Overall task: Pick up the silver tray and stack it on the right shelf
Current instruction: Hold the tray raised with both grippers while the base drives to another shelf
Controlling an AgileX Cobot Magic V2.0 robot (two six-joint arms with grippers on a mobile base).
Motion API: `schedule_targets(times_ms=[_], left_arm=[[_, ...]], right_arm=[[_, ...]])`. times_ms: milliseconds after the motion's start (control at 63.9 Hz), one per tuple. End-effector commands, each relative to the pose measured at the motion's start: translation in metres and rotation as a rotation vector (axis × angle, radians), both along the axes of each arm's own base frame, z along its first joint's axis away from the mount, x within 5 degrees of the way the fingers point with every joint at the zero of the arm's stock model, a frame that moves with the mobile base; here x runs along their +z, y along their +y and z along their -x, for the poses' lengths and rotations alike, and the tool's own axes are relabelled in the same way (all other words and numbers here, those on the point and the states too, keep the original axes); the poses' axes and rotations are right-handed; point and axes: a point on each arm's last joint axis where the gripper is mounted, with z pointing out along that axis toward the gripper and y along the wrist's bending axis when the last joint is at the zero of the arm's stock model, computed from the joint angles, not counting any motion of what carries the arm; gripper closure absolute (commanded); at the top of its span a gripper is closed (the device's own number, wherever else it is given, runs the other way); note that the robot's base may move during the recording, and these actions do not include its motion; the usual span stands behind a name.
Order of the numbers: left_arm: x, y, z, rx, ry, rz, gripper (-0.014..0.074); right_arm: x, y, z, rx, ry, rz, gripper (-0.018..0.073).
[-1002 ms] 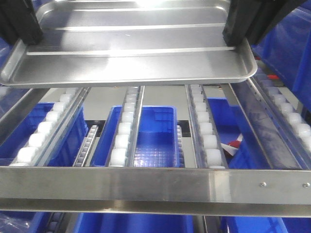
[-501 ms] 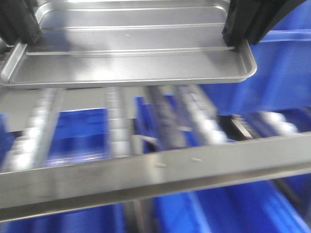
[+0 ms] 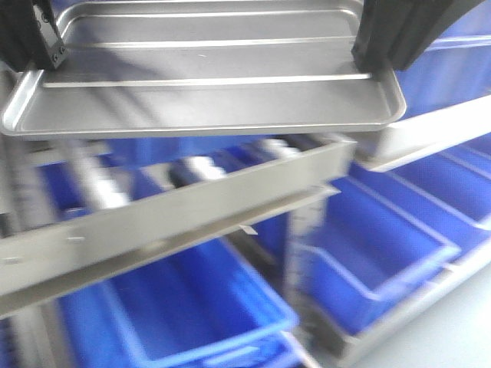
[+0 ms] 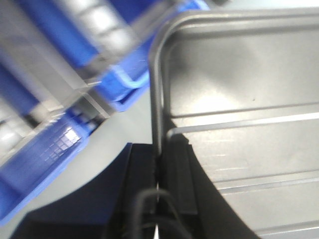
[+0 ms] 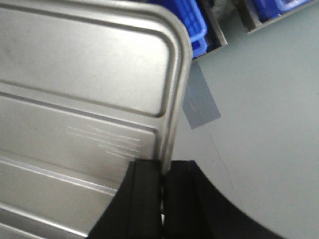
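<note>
Both side rims of silver tray pinched — left gripper, right gripper clamped, tray level

Ends on the left in a matte black plastic left gripper with two thick, square-ended fingers; carries a thin black looped cable behind them. Repeats as a blocky black right gripper, broadening into a curved black housing.

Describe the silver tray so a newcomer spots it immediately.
Find the steel roller rack over blue bins. Held above it, between the left gripper and right gripper, is the silver tray. Unlike the bins, it is shiny metal with long raised ridges.
</note>
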Motion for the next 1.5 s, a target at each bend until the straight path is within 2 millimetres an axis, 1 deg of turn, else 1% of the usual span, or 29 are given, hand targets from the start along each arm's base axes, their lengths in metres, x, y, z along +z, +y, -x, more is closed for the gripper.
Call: schedule_targets(times_ms=[0, 1487], left_arm=[[0.0181, 0.0015, 0.0033, -0.028, -0.081, 0.014, 0.0689], [0.0181, 0.0015, 0.0033, -0.028, -0.081, 0.014, 0.0689]], right_arm=[[0.0216, -0.0042, 0.0021, 0.027, -0.112, -0.025, 0.0502], [0.0216, -0.0042, 0.0021, 0.027, -0.111, -0.026, 0.0502]])
